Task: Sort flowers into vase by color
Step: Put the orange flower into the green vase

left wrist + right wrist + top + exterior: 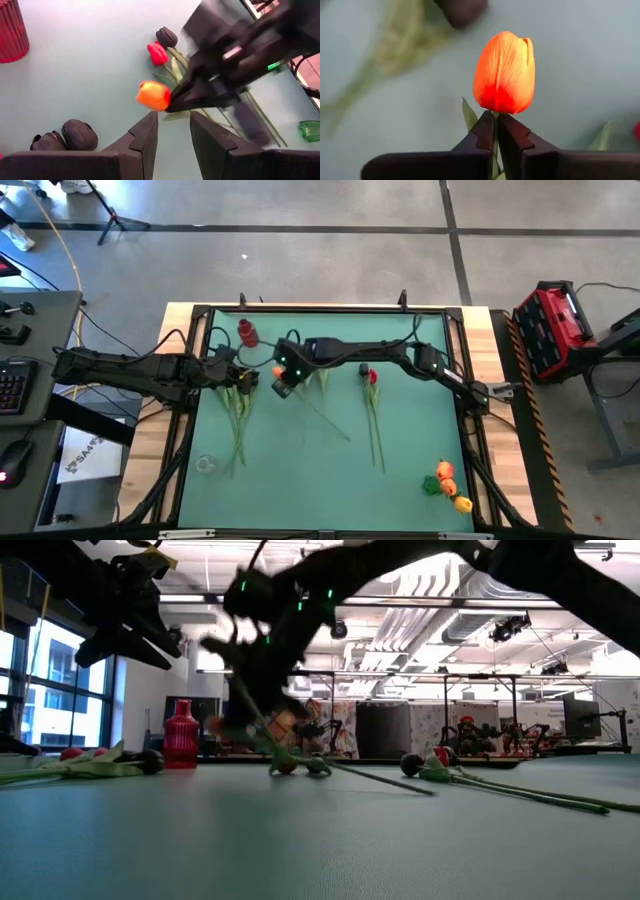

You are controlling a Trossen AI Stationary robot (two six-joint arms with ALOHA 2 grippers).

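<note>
My right gripper (495,131) is shut on an orange tulip (505,72) at the table's far left middle (277,372). My left gripper (172,132) stands open just left of it (248,379), with nothing between its fingers. Other flowers lie flat on the green mat: two black heads (80,134) near my left gripper, a red head (157,52) and a black head (166,36) with green stems beyond. Another red tulip (372,377) lies mid-table. A red vase (247,333) stands at the far left. My right gripper pinches the orange tulip's thin green stem (495,120) just below the head, between its two fingertips. The fingers slant down from the table's right side and lie across the stem. The head is lifted clear, and the stem (262,725) slants down toward the mat.
A bunch of green stems (238,420) lies near the left edge. Orange and yellow flower heads (446,480) sit at the near right. A clear glass (205,465) stands near left, and a green glass piece (310,131) shows in the left wrist view.
</note>
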